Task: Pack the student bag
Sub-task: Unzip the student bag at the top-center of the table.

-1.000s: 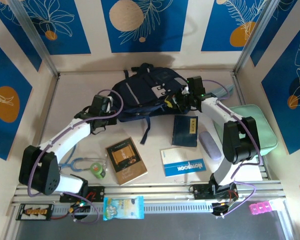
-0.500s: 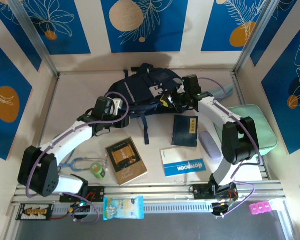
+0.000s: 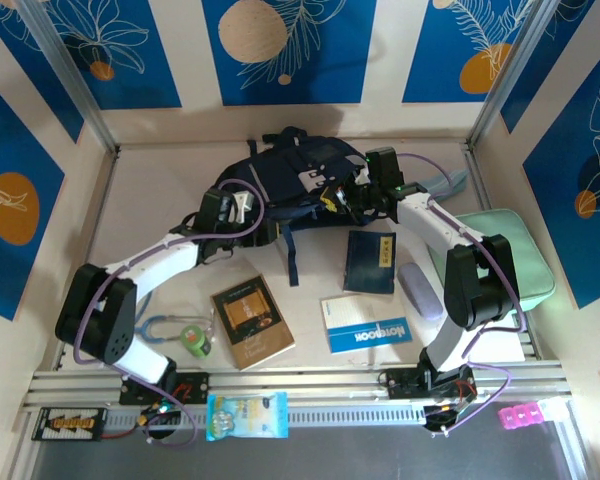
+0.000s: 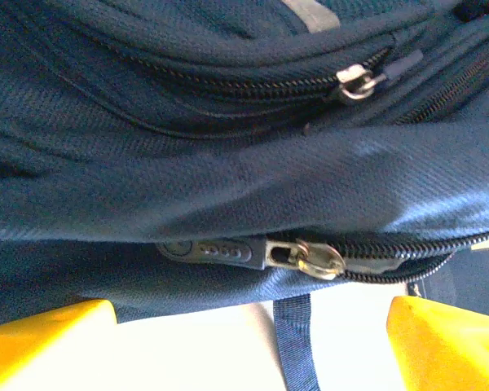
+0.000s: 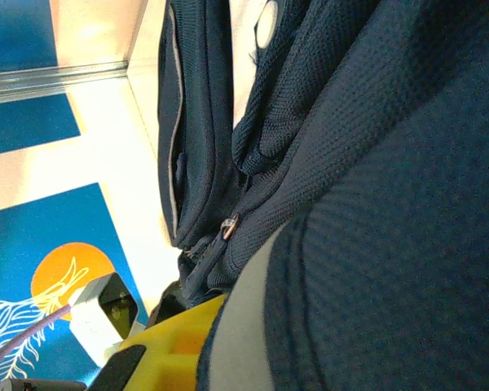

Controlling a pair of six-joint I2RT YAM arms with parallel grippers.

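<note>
student bag lies upper centre of the top view, straps trailing toward the bottom. left gripper sits at its lower-left edge. In the left wrist view the yellow fingers are spread wide at the bottom corners, zipper pull above the gap, nothing pinched. right gripper is against the bag's right side. Its wrist view has fabric draped over one yellow finger, so can't tell if it's clamped. brown book and notebook sit lower centre.
</note>
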